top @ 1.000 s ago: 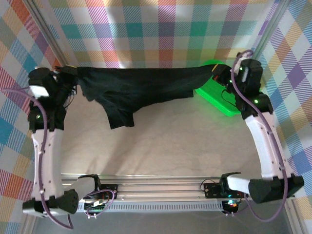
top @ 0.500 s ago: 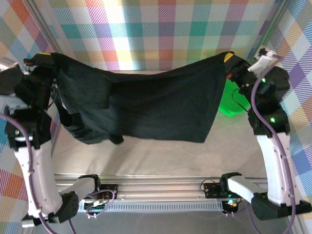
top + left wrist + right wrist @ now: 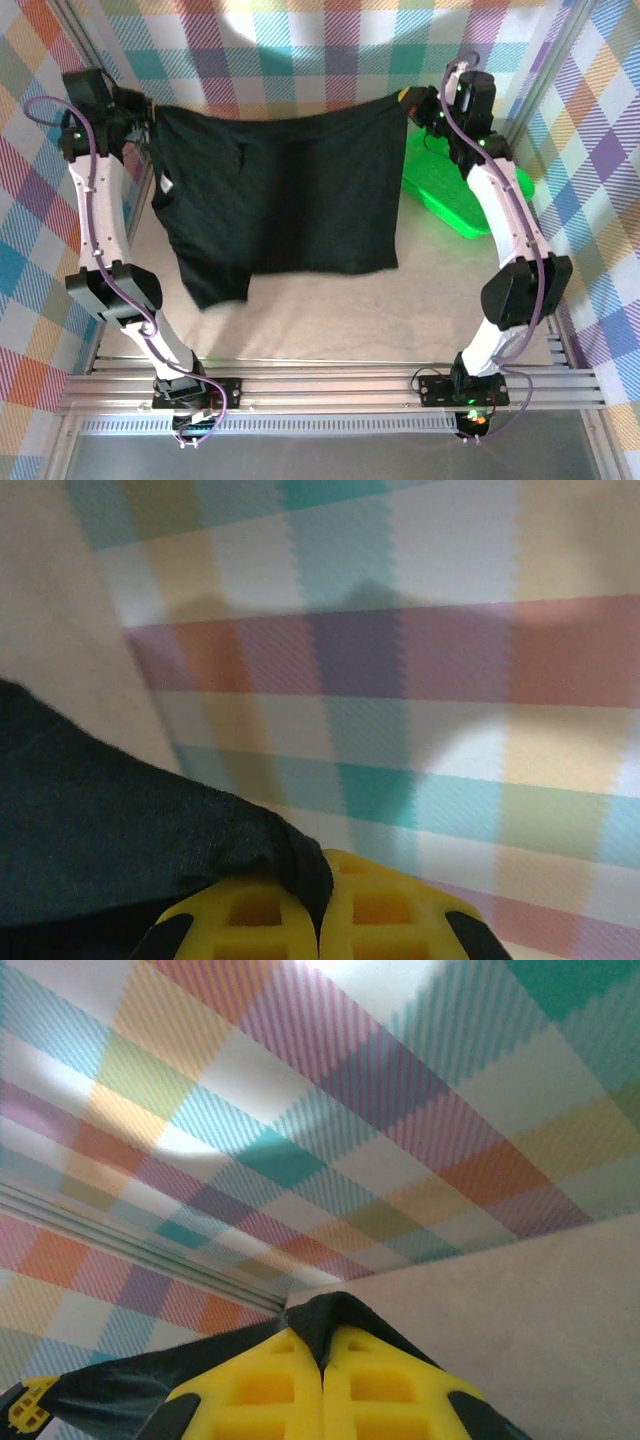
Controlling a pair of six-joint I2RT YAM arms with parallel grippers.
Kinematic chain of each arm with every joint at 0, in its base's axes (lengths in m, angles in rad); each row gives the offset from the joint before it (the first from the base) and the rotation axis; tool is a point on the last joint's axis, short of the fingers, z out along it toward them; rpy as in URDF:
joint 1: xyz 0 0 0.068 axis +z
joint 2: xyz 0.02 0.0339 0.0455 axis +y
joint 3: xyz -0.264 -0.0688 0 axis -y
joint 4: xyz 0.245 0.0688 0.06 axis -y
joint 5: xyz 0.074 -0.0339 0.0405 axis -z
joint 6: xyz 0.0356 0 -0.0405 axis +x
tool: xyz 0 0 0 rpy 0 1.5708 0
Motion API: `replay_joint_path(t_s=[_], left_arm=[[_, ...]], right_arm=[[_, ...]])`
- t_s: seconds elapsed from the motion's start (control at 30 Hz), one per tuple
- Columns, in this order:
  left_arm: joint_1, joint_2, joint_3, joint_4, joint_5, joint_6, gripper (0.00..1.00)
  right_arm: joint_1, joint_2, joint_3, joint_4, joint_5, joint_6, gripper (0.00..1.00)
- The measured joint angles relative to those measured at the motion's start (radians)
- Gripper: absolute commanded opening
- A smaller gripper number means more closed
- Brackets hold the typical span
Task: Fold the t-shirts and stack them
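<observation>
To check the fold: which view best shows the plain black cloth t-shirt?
Top external: there the whole t-shirt hangs spread between the left gripper and right gripper. Each wrist view shows a pinched corner between yellow fingers.

One t-shirt, one green basket, one left hand, one right hand.

Bright overhead light leaves a glare patch on the plaid back wall; the black t-shirt reads nearly featureless, and both wrist views are soft up close.

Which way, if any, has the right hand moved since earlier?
Yes: the right hand went from over the green basket's far end toward the back wall.
</observation>
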Motion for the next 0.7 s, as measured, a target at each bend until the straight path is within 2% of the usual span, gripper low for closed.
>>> replay_joint_path(t_s=[0.17, 0.3, 0.37, 0.47, 0.6, 0.63, 0.7], left_arm=[[0.040, -0.005, 0.243, 0.001, 0.048, -0.052, 0.00], [0.047, -0.144, 0.227, -0.050, 0.043, -0.055, 0.00], [0.046, -0.294, 0.057, -0.068, 0.031, -0.059, 0.01], [0.046, -0.581, -0.352, -0.077, -0.001, -0.081, 0.13], [0.044, -0.851, -0.858, -0.077, 0.011, -0.107, 0.46], [0.043, -0.867, -0.961, -0.069, 0.018, -0.103, 0.55], [0.040, -0.867, -1.147, -0.071, 0.011, -0.074, 0.61]], right_arm=[[-0.036, 0.020, 0.164, 0.002, -0.011, 0.026, 0.00], [-0.078, -0.057, 0.141, -0.013, -0.010, 0.037, 0.00], [-0.090, -0.137, 0.050, -0.026, -0.002, 0.040, 0.00], [-0.092, -0.302, -0.176, -0.052, 0.021, 0.039, 0.00], [-0.089, -0.494, -0.520, -0.083, 0.047, 0.027, 0.00], [-0.089, -0.518, -0.603, -0.089, 0.047, 0.025, 0.05], [-0.088, -0.516, -0.740, -0.111, 0.045, 0.020, 0.27]])
